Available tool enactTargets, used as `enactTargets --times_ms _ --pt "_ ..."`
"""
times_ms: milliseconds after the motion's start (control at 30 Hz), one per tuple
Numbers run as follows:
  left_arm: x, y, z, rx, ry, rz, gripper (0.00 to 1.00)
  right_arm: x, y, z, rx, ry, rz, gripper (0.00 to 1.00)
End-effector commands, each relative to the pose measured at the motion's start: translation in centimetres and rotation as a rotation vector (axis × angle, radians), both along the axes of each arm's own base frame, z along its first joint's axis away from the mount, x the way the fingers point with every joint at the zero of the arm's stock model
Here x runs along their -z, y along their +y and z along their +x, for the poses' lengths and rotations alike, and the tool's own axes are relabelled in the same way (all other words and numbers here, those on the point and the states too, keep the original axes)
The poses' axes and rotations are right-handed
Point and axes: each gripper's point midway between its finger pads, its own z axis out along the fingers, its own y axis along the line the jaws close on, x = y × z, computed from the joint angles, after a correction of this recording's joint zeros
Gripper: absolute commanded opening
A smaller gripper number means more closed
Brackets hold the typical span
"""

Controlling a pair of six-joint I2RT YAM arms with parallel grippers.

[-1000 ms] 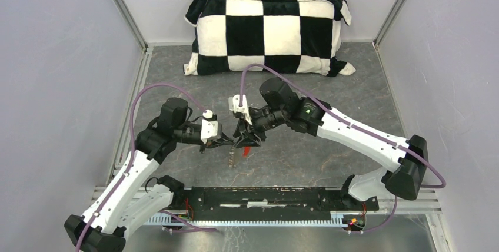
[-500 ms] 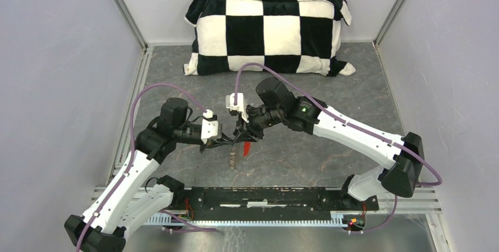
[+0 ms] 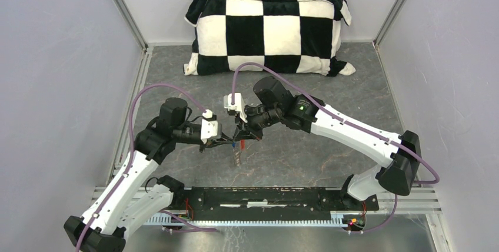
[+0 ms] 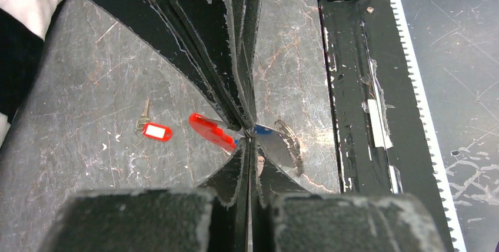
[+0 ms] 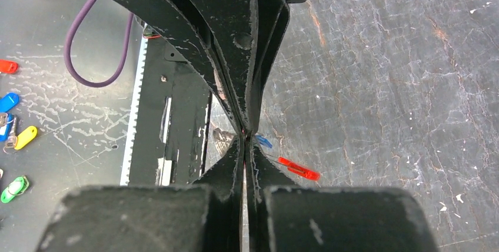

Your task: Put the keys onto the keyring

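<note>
One checkered pillow [image 3: 268, 31] is sitting alone. Nearer than the pillow, three tags are showing: one red tag [image 4: 212, 132], one blue tag [image 4: 268, 131], one red-and-white tag [image 4: 156, 131] beside one silver key [image 4: 144, 112]. Farthest from the pillow, five spares are lying: red spare [image 5: 7, 66], two blue spares [image 5: 7, 102], yellow spare [image 5: 25, 138], green spare [image 5: 15, 188].

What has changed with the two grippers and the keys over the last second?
The right gripper slid a little toward the left gripper and closed its jaws, now tip to tip with it at the bunch of keys; whether it pinches anything is hidden. The left gripper stayed shut holding the bunch, which still hangs below it. The checkered pillow has not moved.
</note>
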Motion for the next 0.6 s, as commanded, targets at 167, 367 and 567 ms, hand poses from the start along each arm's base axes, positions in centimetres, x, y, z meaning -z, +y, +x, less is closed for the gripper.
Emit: enactTargets --times_ms 167,367,567 --pt "-1.9 0.1 0.3 0.011 -0.137 -0.025 0.51 -4.2 0.8 1.4 0.075 -0.008 0.198 0.00" --pt "-2.1 0.1 0.3 -0.035 -0.162 -0.088 0.74 -7.0 0.7 0.2 0.081 0.036 0.445 0.00" --pt "-2.3 -0.4 0.7 -0.075 -0.092 -0.139 0.70 -7.4 0.5 -0.4 0.089 0.076 0.548 0.00"
